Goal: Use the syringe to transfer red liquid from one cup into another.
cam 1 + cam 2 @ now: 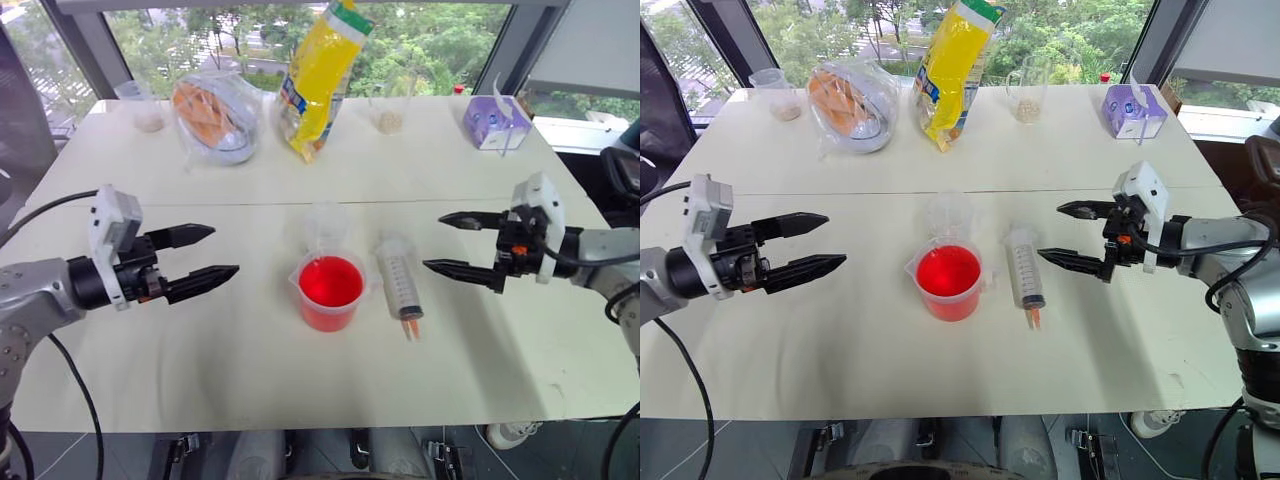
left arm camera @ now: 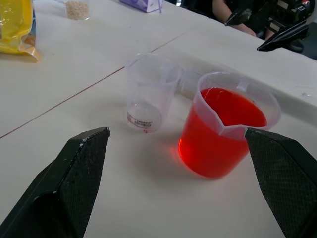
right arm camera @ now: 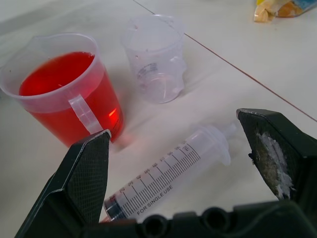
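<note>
A clear beaker with a pour lip and a side handle stands mid-table, nearly full of red liquid. Just behind it stands a small empty clear cup. The syringe lies flat on the table to the right of the beaker, orange tip toward the front edge. My left gripper hovers open to the left of the beaker, fingers pointing at it. To the right of the syringe my right gripper hangs open, holding nothing.
Along the far edge of the white table stand a clear cup of grains, a clear bag with orange contents, a yellow bag, another cup of grains and a purple box.
</note>
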Robot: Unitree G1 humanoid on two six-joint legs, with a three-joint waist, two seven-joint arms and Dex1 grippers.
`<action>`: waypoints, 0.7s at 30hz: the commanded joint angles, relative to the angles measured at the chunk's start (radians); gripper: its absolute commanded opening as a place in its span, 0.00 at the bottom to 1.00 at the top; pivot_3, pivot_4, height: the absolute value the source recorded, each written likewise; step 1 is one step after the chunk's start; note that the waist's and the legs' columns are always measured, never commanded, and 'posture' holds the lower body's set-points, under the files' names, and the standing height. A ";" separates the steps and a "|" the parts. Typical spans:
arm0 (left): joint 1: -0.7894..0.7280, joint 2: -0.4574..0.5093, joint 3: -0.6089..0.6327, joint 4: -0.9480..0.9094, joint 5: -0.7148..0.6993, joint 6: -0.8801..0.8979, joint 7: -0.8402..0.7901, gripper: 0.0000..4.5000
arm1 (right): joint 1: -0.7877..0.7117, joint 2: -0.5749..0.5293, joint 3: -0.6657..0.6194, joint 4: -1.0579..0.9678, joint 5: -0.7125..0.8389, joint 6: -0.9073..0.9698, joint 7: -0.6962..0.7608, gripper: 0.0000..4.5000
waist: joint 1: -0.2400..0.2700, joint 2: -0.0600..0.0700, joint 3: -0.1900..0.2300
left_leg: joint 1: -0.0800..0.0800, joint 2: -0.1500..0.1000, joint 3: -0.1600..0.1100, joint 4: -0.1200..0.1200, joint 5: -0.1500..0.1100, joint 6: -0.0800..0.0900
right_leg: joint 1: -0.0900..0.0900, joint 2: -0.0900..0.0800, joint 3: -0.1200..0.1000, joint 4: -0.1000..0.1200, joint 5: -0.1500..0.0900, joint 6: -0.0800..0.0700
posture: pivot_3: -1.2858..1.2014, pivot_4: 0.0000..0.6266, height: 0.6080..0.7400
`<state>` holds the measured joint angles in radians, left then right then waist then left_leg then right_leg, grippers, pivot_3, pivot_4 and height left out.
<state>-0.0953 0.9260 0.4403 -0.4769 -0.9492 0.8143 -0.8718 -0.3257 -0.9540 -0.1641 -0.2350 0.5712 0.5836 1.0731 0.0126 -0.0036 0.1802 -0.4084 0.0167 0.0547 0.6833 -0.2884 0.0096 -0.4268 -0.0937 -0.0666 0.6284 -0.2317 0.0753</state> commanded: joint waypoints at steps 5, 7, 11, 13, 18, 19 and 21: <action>-0.047 0.006 0.026 -0.013 -0.033 0.006 0.037 1.00 | -0.009 0.003 -0.014 -0.024 0.015 0.010 -0.002 0.99 | 0.000 0.000 0.000 | 0.000 0.000 0.000 0.000 0.000 0.000 | 0.000 0.000 0.000 0.000 0.000 0.000 | 0.52 0.24 1.00; -0.042 0.011 0.028 -0.018 -0.042 0.011 0.031 1.00 | -0.002 -0.004 -0.020 -0.032 0.021 0.025 -0.004 0.99 | 0.000 0.000 0.000 | 0.000 0.000 0.000 0.000 0.000 0.000 | 0.000 0.000 0.000 0.000 0.000 0.000 | 0.52 0.24 1.00; -0.037 0.008 0.017 -0.031 -0.053 0.015 0.032 1.00 | 0.006 -0.009 -0.036 -0.045 0.036 0.055 -0.006 0.99 | -0.001 0.000 0.000 | 0.000 0.000 0.000 0.000 0.000 0.000 | 0.000 0.000 0.000 0.000 0.000 0.000 | 0.52 0.24 1.00; -0.035 0.005 0.010 -0.034 -0.055 0.014 0.029 1.00 | 0.007 -0.013 -0.047 -0.049 0.041 0.073 -0.012 0.99 | -0.001 0.000 0.000 | 0.000 0.000 0.000 0.000 0.000 0.000 | 0.000 0.000 0.000 0.000 0.000 0.000 | 0.52 0.24 1.00; -0.042 -0.012 -0.032 -0.055 -0.049 0.002 0.043 1.00 | -0.001 -0.017 -0.082 -0.029 0.058 0.099 -0.025 0.99 | 0.001 0.000 0.000 | 0.000 0.000 0.000 0.000 0.000 0.000 | 0.000 0.000 0.001 0.000 0.000 0.000 | 0.52 0.24 1.00; -0.043 -0.020 -0.045 -0.061 -0.045 -0.007 0.045 1.00 | -0.018 -0.011 -0.095 -0.025 0.089 0.152 -0.050 0.99 | 0.001 0.000 0.000 | 0.000 0.000 0.000 0.000 0.000 0.000 | 0.000 0.000 0.001 0.000 0.000 0.000 | 0.52 0.24 1.00; -0.044 -0.034 -0.076 -0.050 -0.023 -0.030 0.025 1.00 | -0.050 -0.016 -0.096 -0.059 0.155 0.274 -0.090 0.99 | 0.000 0.000 0.000 | 0.000 0.000 0.001 0.000 0.000 0.000 | 0.000 0.000 0.001 0.000 0.000 0.000 | 0.52 0.24 1.00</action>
<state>-0.1296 0.8966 0.3791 -0.5111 -0.9883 0.8140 -0.8329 -0.3402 -0.9600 -0.2170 -0.2512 0.6539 0.7670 1.0164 0.0127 -0.0037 0.1802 -0.4083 0.0165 0.0554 0.6834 -0.2882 0.0091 -0.4268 -0.0938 -0.0655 0.6288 -0.2316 0.0753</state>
